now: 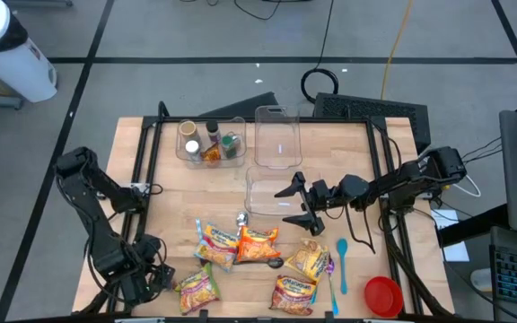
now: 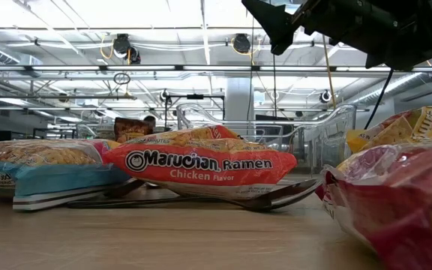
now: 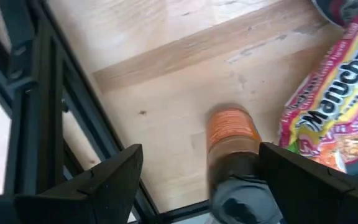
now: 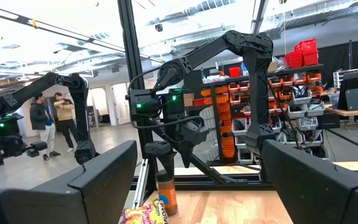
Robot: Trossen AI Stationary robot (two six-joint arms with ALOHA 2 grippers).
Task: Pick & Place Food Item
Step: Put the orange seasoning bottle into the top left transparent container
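- Right gripper (image 1: 295, 204): jaws spread, empty, above the table (image 1: 348, 144) centre beside a clear bin (image 1: 270, 190).
- Chicken ramen packet (image 1: 257, 245): flat on the wood at 7 o'clock from that gripper, long axis running 9-to-3 in the high view.
- Left gripper (image 3: 197, 180): jaws spread, empty, moving near the table's 7 o'clock corner.

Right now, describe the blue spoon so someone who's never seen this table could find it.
Start at the wooden table's front edge and find the red bowl at the right corner. Just left of it, beside the ramen packets, lies the blue spoon. It is the only blue utensil among yellow and orange wrappers.
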